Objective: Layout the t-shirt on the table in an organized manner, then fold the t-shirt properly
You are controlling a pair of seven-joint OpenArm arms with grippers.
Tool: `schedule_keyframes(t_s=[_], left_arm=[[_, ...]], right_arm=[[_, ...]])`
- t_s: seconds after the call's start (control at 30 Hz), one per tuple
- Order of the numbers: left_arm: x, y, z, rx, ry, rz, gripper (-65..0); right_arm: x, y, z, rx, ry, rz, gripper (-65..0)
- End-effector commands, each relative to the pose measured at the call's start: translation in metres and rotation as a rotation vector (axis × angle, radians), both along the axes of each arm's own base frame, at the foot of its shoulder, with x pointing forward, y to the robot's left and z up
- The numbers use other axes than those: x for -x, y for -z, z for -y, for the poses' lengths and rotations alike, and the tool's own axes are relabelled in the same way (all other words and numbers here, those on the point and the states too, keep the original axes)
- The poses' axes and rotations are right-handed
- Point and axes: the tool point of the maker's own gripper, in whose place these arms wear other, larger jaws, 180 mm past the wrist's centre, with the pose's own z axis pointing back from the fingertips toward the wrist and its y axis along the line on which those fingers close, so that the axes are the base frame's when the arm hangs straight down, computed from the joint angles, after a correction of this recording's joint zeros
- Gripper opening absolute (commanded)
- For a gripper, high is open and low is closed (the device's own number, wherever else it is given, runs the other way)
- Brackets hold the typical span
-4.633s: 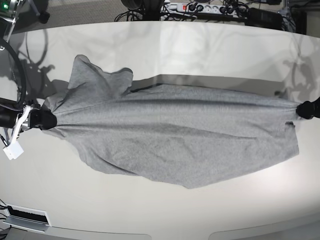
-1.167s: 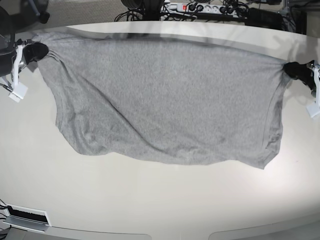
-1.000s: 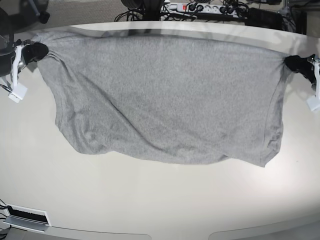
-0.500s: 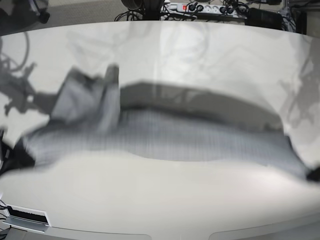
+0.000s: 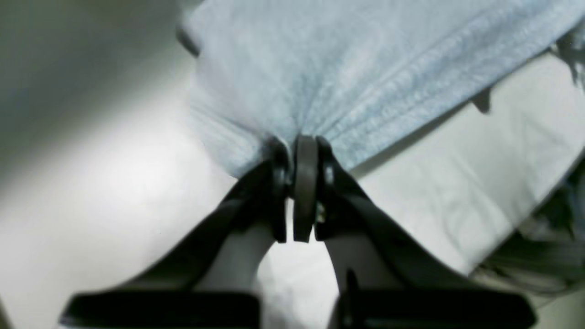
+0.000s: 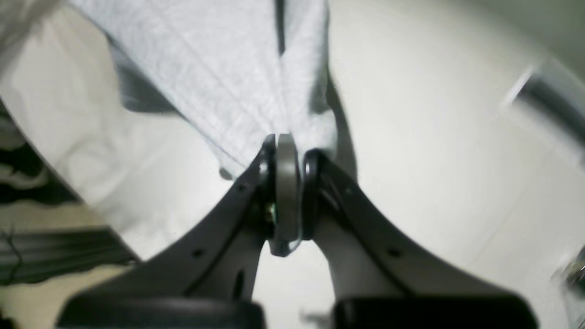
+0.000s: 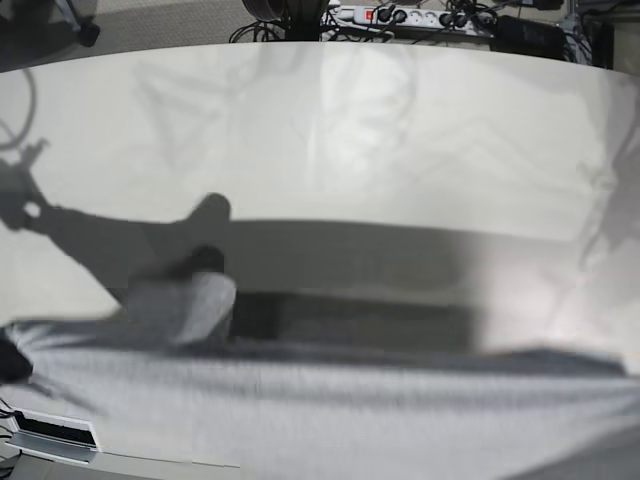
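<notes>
Glossy table (image 7: 330, 130), blurred t-shirt (image 7: 330, 410) stretched side to side, left claw (image 5: 305, 146) and right claw (image 6: 287, 144) each pinching its edge

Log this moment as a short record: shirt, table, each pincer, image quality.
shirt: t-shirt, grey, stretched as a blurred band across the near edge of the base view
table: table, glossy off-white, far part bare, shirt's shadow across its middle
left pincer: left pincer, shut on bunched shirt cloth
right pincer: right pincer, shut on bunched shirt cloth
image quality: motion blur in all views
</notes>
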Motion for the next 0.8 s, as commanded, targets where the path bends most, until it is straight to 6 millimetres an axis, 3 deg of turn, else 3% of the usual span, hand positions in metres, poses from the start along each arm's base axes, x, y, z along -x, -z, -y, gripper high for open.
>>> schedule_keyframes(t_s=[0.0, 0.1, 0.17, 0.3, 0.5, 0.57, 0.6, 0.67, 0.7, 0.77], left_arm=[[0.004, -0.002, -0.005, -0.005, -0.007, 0.007, -65.0], [0.02, 0.051, 0.006, 0.024, 0.012, -0.125, -65.0], [0.029, 0.08, 0.019, 0.058, 0.031, -0.19, -65.0], [0.043, 0.126, 0.038, 0.071, 0.051, -0.284, -65.0], [0.075, 0.171, 0.034, 0.034, 0.037, -0.412, -65.0], [0.079, 0.175, 0.033, 0.025, 0.035, -0.426, -65.0], [0.079, 0.176, 0.033, 0.026, 0.035, -0.427, -62.7], [0.079, 0.175, 0.032, 0.023, 0.034, -0.427, -47.7], [0.08, 0.175, 0.031, 0.021, 0.033, -0.428, -39.7], [0.08, 0.173, 0.027, 0.017, 0.011, -0.436, -26.8]], right_arm=[[0.002, -0.001, -0.002, -0.027, 0.004, 0.002, -65.0], [0.023, 0.048, -0.021, -0.092, -0.016, -0.121, -65.0], [0.033, 0.068, -0.036, -0.138, -0.04, -0.161, -65.0], [0.045, 0.09, -0.056, -0.201, -0.061, -0.21, -65.0], [0.063, 0.113, -0.069, -0.245, -0.062, -0.278, -65.0], [0.065, 0.116, -0.069, -0.248, -0.062, -0.286, -51.7], [0.066, 0.116, -0.069, -0.245, -0.061, -0.287, -43.2], [0.067, 0.118, -0.066, -0.237, -0.052, -0.297, -28.8], [0.067, 0.118, -0.064, -0.235, -0.044, -0.303, -25.0], [0.067, 0.117, -0.06, -0.228, -0.026, -0.314, -24.2]])
